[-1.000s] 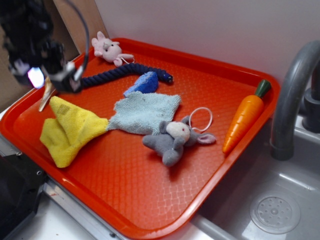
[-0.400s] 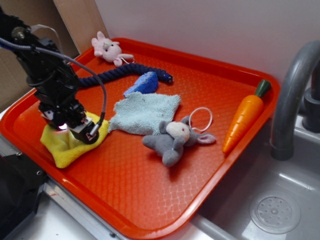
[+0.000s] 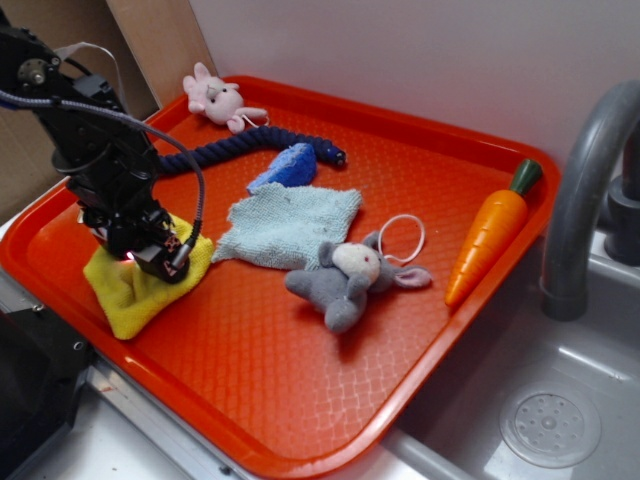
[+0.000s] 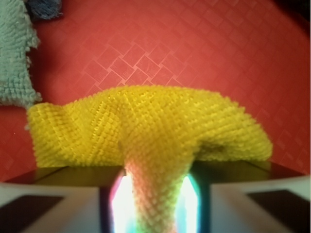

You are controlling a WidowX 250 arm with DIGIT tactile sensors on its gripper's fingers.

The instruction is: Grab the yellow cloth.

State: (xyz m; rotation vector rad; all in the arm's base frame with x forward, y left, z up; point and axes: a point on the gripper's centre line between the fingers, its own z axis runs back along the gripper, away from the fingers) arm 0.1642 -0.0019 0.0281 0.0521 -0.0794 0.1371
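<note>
Mid-grasp, by the look of it: claw (image 3: 160, 255) down on the yellow cloth (image 3: 125, 290) at the near left corner of the red tray (image 3: 300, 400), clamped on a ridge of the fabric. Seen from the wrist: a fold of yellow cloth (image 4: 150, 145) drawn up into a narrow neck between the two pale fingers (image 4: 53, 204), lit from behind, with the rest of the cloth spread to either side on the tray floor (image 4: 194, 48). Pinched, then, not merely touched, though how deep the bite goes cannot be told, the neck running out of the bottom of the picture.

Just beside the yellow cloth, toward the middle of the tray: a pale blue cloth (image 3: 290, 225), its corner near or touching the yellow edge; cannot tell which. Same pale cloth (image 4: 17, 53) at the upper left of the wrist view, apart from the pinched fold. Further off and out of the way: grey stuffed animal (image 3: 345, 275), blue sponge (image 3: 285, 165), dark blue rope (image 3: 240, 145), pink plush toy (image 3: 215, 100), toy carrot (image 3: 490, 235).

Next move, as a judgement: straight up, slowly, grip held firm. Soft, fuzzy fabric likely to drape and drag, so enough height needed for the hanging ends to leave the tray. Worth watching the neighbouring pale cloth, since fuzzy pile may cling and tug it along
</note>
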